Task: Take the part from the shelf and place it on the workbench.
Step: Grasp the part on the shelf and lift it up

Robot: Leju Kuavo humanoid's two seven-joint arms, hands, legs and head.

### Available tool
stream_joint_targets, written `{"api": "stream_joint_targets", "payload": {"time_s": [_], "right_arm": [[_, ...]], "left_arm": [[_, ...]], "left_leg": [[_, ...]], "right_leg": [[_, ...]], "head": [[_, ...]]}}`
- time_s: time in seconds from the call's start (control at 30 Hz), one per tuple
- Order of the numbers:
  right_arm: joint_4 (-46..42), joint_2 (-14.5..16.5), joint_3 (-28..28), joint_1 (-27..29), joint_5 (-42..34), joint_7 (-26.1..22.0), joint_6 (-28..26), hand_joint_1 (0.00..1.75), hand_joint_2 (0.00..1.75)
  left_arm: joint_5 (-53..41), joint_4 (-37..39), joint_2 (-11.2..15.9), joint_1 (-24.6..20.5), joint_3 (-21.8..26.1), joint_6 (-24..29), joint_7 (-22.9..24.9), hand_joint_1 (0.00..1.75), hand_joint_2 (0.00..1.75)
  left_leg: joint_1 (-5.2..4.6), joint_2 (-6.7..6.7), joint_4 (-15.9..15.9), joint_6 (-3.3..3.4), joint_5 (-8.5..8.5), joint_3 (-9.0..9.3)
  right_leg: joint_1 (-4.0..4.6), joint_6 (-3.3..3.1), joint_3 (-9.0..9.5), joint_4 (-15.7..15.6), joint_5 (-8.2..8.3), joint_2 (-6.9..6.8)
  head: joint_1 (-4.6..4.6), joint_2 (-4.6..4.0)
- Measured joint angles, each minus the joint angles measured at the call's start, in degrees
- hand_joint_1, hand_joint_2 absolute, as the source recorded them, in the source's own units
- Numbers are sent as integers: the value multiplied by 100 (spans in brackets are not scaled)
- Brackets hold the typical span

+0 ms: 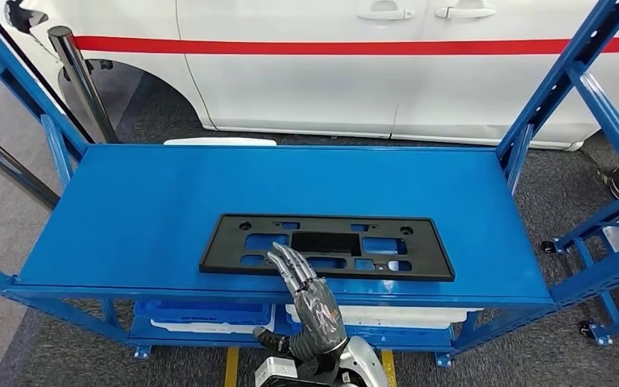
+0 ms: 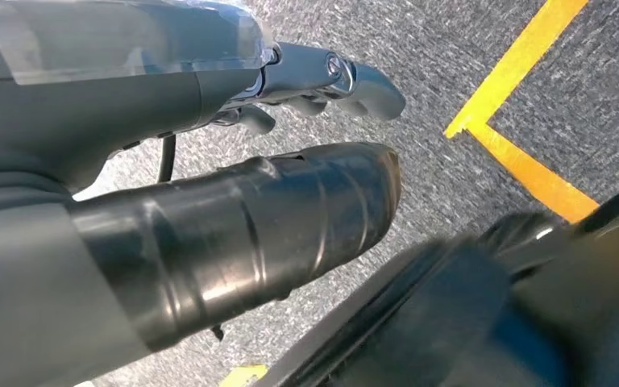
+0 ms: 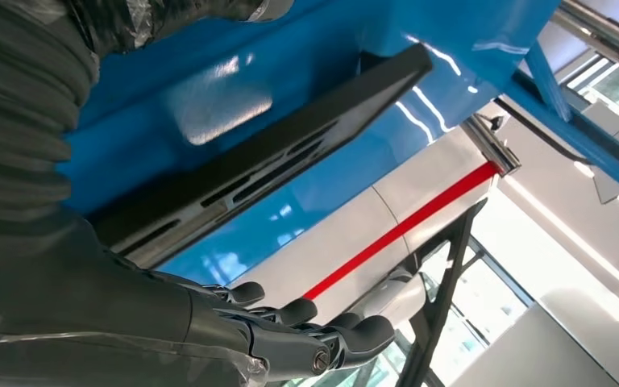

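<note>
Just ahead of the right hand (image 1: 310, 302), with the fingertips (image 1: 284, 256) lying over its near edge, the part (image 1: 327, 246) rests flat on the blue shelf (image 1: 129, 218): a long black plate with cut-out slots, set lengthwise along the shelf's front. The fingers reach forward and fairly straight over that edge; the right wrist view shows them extended side by side with nothing clamped between them and the thumb, so the hand reads as spread and empty rather than gripping. The fingertips do not press on the plate but hover well above it. The left hand (image 2: 209, 161) hangs low over grey carpet with a yellow floor line (image 2: 524, 105) beyond it, its fingers apart and nothing in it. Beyond the shelf from the right hand stands a white car (image 1: 330, 64) behind a red barrier belt, and below the shelf's front lip a lower level holds blue and white bins (image 1: 201, 314). By my reading the task is only at its opening: the reach to the part is made, but the grasp, the lift off the shelf, the carry and the setting down on the workbench are all left.
</note>
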Motion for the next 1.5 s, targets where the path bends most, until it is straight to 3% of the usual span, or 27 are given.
{"api": "stream_joint_targets", "payload": {"time_s": [0.03,0.07,0.1,0.17,0.2,0.23,0.3,0.37,0.4,0.47,0.5,0.53,0.57,0.63,0.67,0.7,0.73,0.87,1.2,1.5], "right_arm": [[0,-1,0,0,24,7,-2,0,175],[0,-1,0,-2,54,14,-3,0,175],[0,-1,0,-5,85,23,-4,0,175],[-1,-9,0,-23,142,47,-6,0,175],[-5,-18,0,-37,170,65,-10,0,175],[-14,-27,0,-57,205,86,-18,0,175],[-40,-40,0,-107,285,127,-45,0,175],[-77,-56,0,-168,378,167,-86,0,175],[-94,-72,0,-194,425,192,-103,0,175],[-111,-116,0,-230,524,240,-129,0,175],[-115,-142,0,-235,576,265,-138,0,175],[-120,-164,0,-237,625,287,-150,0,175],[-133,-184,0,-243,676,308,-167,0,175],[-176,-217,0,-274,778,346,-210,0,175],[-200,-232,0,-297,827,364,-233,0,175],[-222,-247,0,-319,866,384,-254,0,175],[-244,-260,0,-338,896,404,-273,0,175],[-314,-276,0,-369,951,437,-315,0,175],[-350,-310,0,-388,1019,499,-372,0,175],[-352,-353,0,-387,1079,523,-403,0,175]], "left_arm": [[-2,1,0,14,0,0,0,0,0],[-4,1,1,26,-1,-1,0,0,0],[-6,1,1,38,0,-1,0,0,0],[-12,13,1,57,-1,-5,0,0,0],[-15,20,0,58,-1,-8,0,0,0],[-17,26,1,54,-2,-1,2,0,0],[-35,28,2,41,-6,62,30,0,0],[-62,27,3,38,-13,187,85,0,0],[-79,27,3,32,-19,255,120,0,0],[-119,27,4,12,-38,365,192,0,0],[-141,27,4,4,-52,406,226,0,0],[-161,27,3,-2,-71,441,252,0,0],[-180,28,2,-3,-96,470,272,0,0],[-218,30,-13,0,-147,505,291,0,0],[-232,33,-28,2,-169,514,294,0,0],[-243,36,-43,1,-185,519,295,0,0],[-249,38,-55,-4,-202,520,295,0,0],[-257,40,-62,-16,-270,523,298,0,0],[-304,39,-56,-23,-303,530,316,0,0],[-320,39,-54,-22,-326,532,362,0,0]], "left_leg": [[17,1,-26,-19,-57,-111],[34,3,-203,-39,30,-155],[51,4,-497,-56,286,-147],[64,13,-1091,-42,970,-121],[56,13,-1247,-1,1197,-124],[34,11,-1301,50,1289,-136],[4,-2,-1295,148,1245,-110],[4,-2,-1325,230,1187,-31],[6,0,-1341,266,1154,16],[-4,-3,-1350,309,1079,101],[-13,-6,-1351,316,1039,147],[-21,-10,-1351,320,998,198],[-29,-13,-1352,321,957,259],[-35,-17,-1359,316,881,373],[-39,-21,-1364,304,852,411],[-37,-25,-1370,287,833,427],[-40,-27,-1367,273,813,428],[-48,-3,-1374,258,784,429],[-45,-4,-1422,205,794,460],[-45,-4,-1422,198,799,465]], "right_leg": [[-4,10,89,-1,-72,16],[-10,28,191,0,-150,31],[-15,53,286,0,-231,41],[-12,121,410,25,-389,47],[-7,159,430,38,-447,48],[-9,197,441,49,-489,50],[-37,270,462,64,-555,44],[-66,331,373,312,-692,20],[-75,353,214,611,-807,8],[-81,380,-282,1395,-1021,-1],[-81,382,-518,1683,-1036,-1],[-76,371,-671,1783,-939,-1],[-61,344,-720,1660,-720,-1],[5,240,-570,966,-154,-3],[45,180,-469,625,49,-8],[78,130,-387,389,141,-14],[93,109,-337,262,140,-20],[73,220,-289,158,85,-3],[77,188,-286,167,67,-5],[65,186,-281,170,70,-5]], "head": [[0,0],[-1,0],[1,0],[1,0],[3,0],[5,0],[5,1],[6,1],[7,1],[9,0],[9,0],[10,0],[10,0],[9,0],[10,0],[12,0],[13,0],[5,0],[5,0],[7,0]]}}
